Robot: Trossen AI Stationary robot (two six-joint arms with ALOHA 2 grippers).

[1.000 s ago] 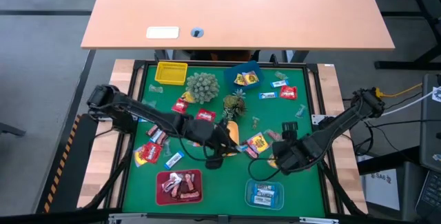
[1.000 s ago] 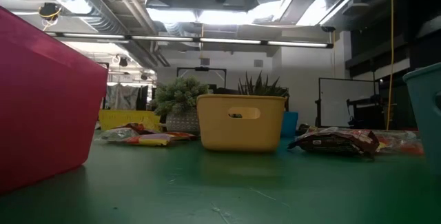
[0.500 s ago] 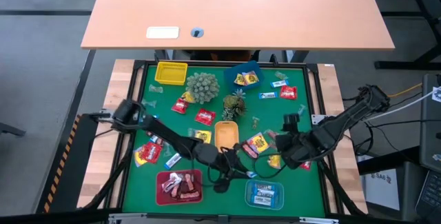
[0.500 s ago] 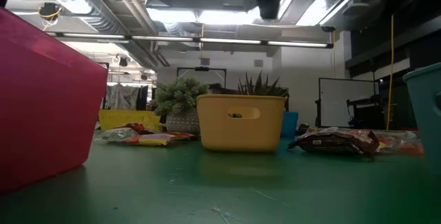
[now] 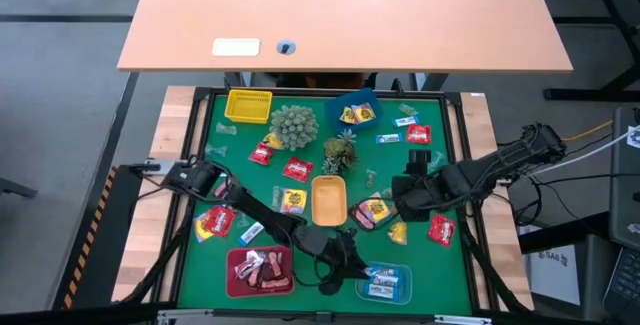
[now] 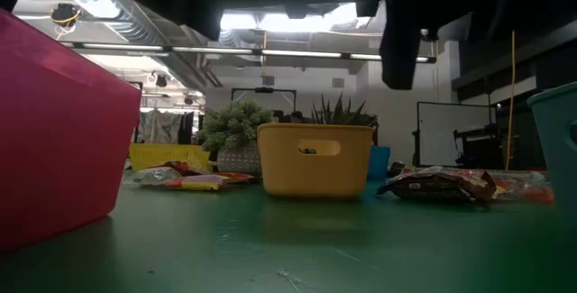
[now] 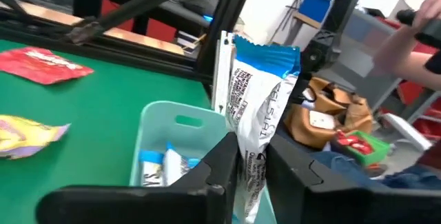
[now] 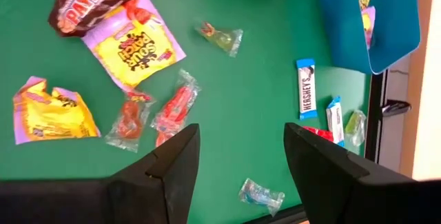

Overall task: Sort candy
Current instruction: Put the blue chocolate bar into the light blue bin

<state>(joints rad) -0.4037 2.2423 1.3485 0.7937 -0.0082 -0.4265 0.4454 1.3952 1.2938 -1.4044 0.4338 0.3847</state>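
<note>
Left gripper (image 7: pixel 249 160) has moved over teal tray (image 7: pixel 156 136), clenched on blue-white candy (image 7: pixel 258 114); right gripper (image 8: pixel 236 156) released, shifted above loose sweets.

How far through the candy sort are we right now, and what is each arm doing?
Partly done. The red tray holds several brown-pink bars and the teal tray a few blue-white ones. The left gripper is shut on a blue-white candy above the teal tray. The right gripper is open over the green mat. Left: many loose candies, such as the red one and the yellow Sour Patch pack.
</note>
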